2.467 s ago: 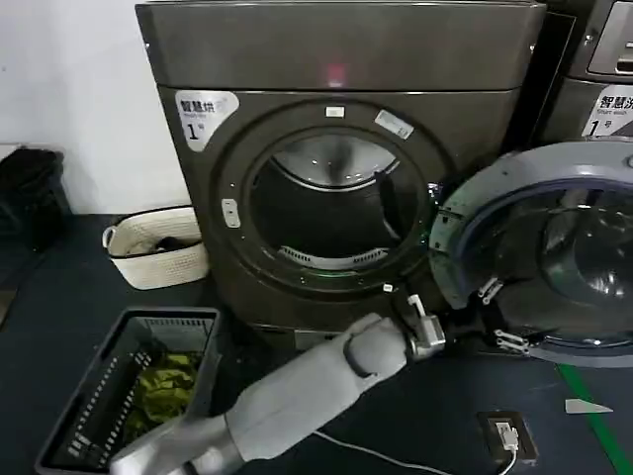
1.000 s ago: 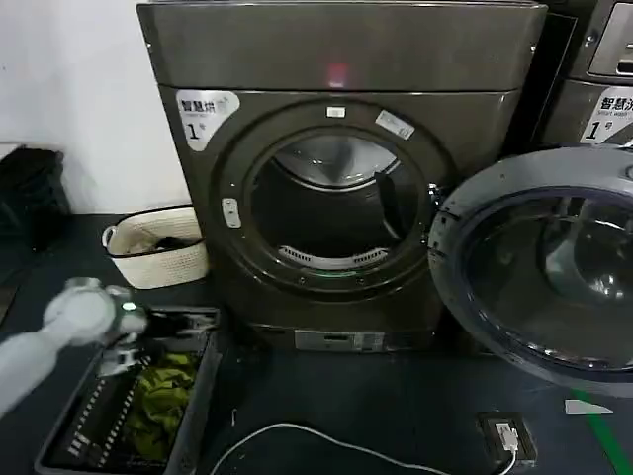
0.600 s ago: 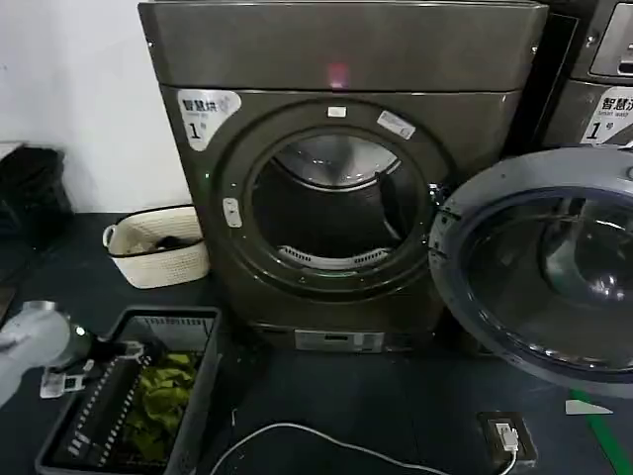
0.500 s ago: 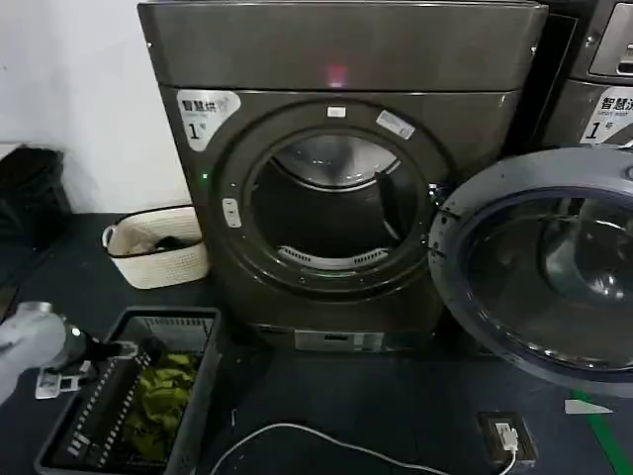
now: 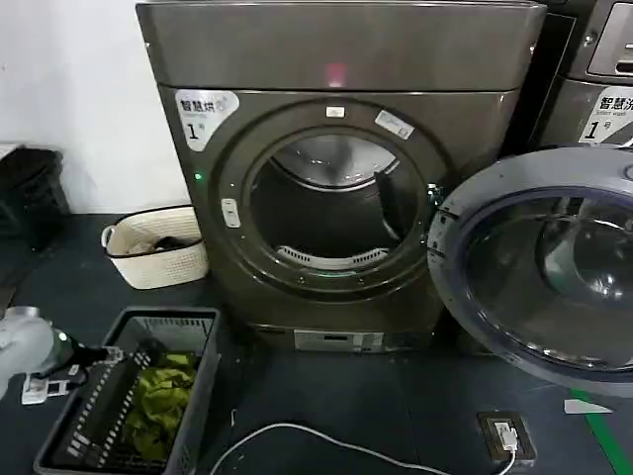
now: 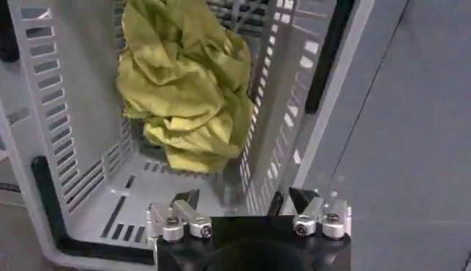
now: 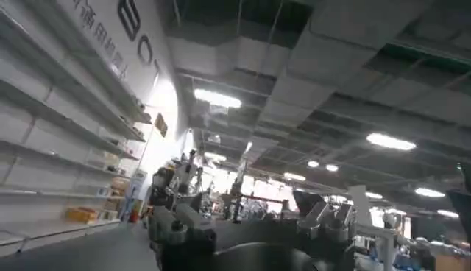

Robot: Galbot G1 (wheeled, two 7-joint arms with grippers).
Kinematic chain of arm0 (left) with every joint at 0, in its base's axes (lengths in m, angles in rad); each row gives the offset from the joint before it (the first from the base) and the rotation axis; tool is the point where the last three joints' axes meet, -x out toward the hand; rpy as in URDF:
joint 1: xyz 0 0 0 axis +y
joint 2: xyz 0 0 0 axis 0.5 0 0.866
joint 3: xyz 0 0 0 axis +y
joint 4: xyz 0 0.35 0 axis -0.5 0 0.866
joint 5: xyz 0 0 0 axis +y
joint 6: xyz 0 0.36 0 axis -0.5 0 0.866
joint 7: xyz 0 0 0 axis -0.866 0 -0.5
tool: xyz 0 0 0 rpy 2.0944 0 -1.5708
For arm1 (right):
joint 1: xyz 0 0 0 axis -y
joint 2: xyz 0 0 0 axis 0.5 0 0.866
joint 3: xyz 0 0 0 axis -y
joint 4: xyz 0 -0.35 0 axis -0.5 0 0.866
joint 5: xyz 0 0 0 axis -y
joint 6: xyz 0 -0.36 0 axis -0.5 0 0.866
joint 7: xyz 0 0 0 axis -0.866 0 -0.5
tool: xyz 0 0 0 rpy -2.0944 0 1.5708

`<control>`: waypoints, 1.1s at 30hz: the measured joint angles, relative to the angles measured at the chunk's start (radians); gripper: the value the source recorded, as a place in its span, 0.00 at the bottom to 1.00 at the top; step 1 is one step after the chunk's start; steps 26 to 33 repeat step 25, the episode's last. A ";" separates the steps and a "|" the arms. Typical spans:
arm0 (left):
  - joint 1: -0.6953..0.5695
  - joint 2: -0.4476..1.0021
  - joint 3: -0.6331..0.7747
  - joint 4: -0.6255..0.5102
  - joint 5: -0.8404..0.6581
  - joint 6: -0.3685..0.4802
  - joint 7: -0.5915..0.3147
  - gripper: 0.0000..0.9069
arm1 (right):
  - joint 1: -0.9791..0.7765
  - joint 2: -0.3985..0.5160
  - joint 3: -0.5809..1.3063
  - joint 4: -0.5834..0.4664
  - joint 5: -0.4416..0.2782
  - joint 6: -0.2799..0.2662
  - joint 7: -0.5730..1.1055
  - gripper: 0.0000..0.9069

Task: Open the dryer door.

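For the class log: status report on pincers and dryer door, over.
Left pincer open over grey basket. Dryer door swung wide open. Doorway unobstructed.

Drum mouth (image 5: 331, 208) unobstructed, dryer door (image 5: 544, 262) swung wide — grey basket (image 5: 134, 396) crowding floor, lower left

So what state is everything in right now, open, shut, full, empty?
dryer door: swung fully open to the right.
dryer drum: exposed, looks empty.
grey basket: holds yellow-green cloth.
white basket: contents unclear.
left gripper: open, over the grey basket's rim.
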 joint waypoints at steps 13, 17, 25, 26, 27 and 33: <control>0.022 0.004 0.000 0.005 -0.016 0.000 -0.001 1.00 | 0.012 0.008 -0.002 0.002 -0.023 0.014 -0.012 1.00; 0.025 0.001 0.000 0.004 -0.013 0.000 -0.001 1.00 | 0.012 0.010 -0.004 0.004 -0.023 0.014 -0.012 1.00; 0.035 0.000 -0.004 0.012 -0.012 0.000 -0.001 1.00 | 0.012 0.011 -0.004 0.004 -0.023 0.015 -0.015 1.00; 0.035 0.000 -0.004 0.012 -0.012 0.000 -0.001 1.00 | 0.012 0.011 -0.004 0.004 -0.023 0.015 -0.015 1.00; 0.035 0.000 -0.004 0.012 -0.012 0.000 -0.001 1.00 | 0.012 0.011 -0.004 0.004 -0.023 0.015 -0.015 1.00; 0.035 0.000 -0.004 0.012 -0.012 0.000 -0.001 1.00 | 0.012 0.011 -0.004 0.004 -0.023 0.015 -0.015 1.00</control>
